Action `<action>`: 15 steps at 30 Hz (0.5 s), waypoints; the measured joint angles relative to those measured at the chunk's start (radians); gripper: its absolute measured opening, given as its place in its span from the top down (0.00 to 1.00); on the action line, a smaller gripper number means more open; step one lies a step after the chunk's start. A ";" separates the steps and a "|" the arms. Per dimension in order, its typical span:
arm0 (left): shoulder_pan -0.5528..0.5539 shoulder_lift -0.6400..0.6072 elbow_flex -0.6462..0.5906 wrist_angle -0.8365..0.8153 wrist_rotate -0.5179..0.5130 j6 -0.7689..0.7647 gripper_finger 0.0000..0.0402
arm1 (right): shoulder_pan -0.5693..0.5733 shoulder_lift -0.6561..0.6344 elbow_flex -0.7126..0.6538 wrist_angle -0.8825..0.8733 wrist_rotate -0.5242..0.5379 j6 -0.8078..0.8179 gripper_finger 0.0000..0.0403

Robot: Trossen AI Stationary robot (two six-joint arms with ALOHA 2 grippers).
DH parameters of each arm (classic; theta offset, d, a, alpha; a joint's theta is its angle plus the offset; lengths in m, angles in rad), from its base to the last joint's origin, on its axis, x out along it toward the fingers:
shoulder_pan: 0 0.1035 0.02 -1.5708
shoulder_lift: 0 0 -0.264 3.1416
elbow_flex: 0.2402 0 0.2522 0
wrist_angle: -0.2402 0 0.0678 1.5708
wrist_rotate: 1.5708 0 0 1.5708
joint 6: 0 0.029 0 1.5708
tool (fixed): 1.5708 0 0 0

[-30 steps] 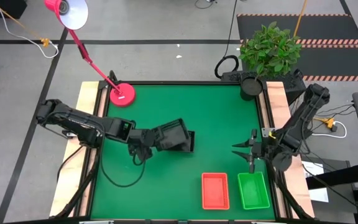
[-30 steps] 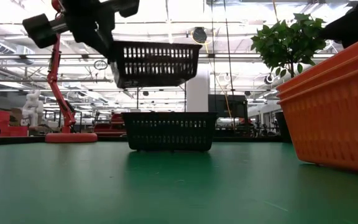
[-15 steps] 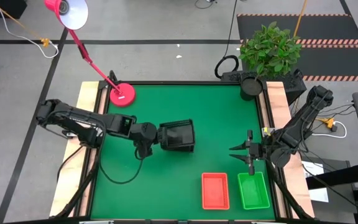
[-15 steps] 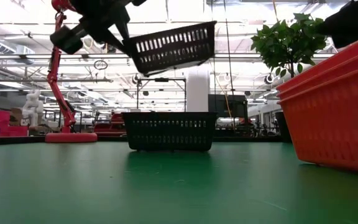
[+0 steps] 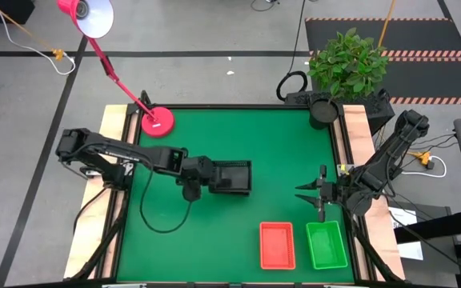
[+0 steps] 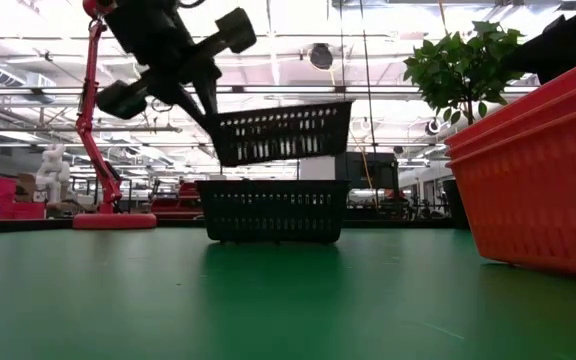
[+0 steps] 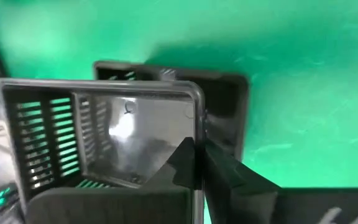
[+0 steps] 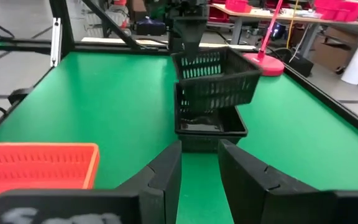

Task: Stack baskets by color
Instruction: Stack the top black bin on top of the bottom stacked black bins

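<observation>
My left gripper [image 5: 197,174] is shut on a black basket [image 5: 232,175], which hangs just above a second black basket [image 6: 273,210] that stands on its bottom on the green table. In the low view the held basket [image 6: 283,133] sits a little tilted. Red-orange baskets [image 5: 277,244] and a green basket [image 5: 326,244] stand side by side near the table's near edge. My right gripper [image 5: 314,194] hovers open just beyond the green basket, with nothing between its fingers [image 8: 166,174]. My left gripper pinches the rim of a wall [image 7: 197,134] at the held basket's left end, one finger inside the basket and one outside. The fingers slant down from the table's left. The basket is lifted clear, its open side up, nearly level, over the black basket on the table.
A pink lamp base [image 5: 158,122] stands at the table's far left corner, its arm leaning off to the left. A potted plant [image 5: 346,64] stands past the far right corner. Wooden rails [image 5: 110,144] run along both sides. Bare green surface lies at the near left.
My left gripper has rolled and gone toward the table's right and down, staying shut on the black basket. The basket has turned from tipped to nearly level and now hangs lower, close over the black basket on the table.
</observation>
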 joint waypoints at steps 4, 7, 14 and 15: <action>0.003 0.037 0.000 0.011 0.005 0.007 0.98 | 0.000 0.000 0.000 0.000 -0.011 0.025 0.75; 0.013 0.071 0.000 0.006 0.020 0.007 0.94 | 0.000 0.000 0.000 0.000 -0.025 0.037 0.75; 0.018 0.118 0.000 0.003 0.029 -0.065 0.97 | 0.000 0.000 0.000 0.004 -0.026 0.042 0.75; 0.018 0.119 0.000 -0.003 0.029 -0.084 0.97 | 0.000 0.000 0.000 0.004 -0.026 0.042 0.75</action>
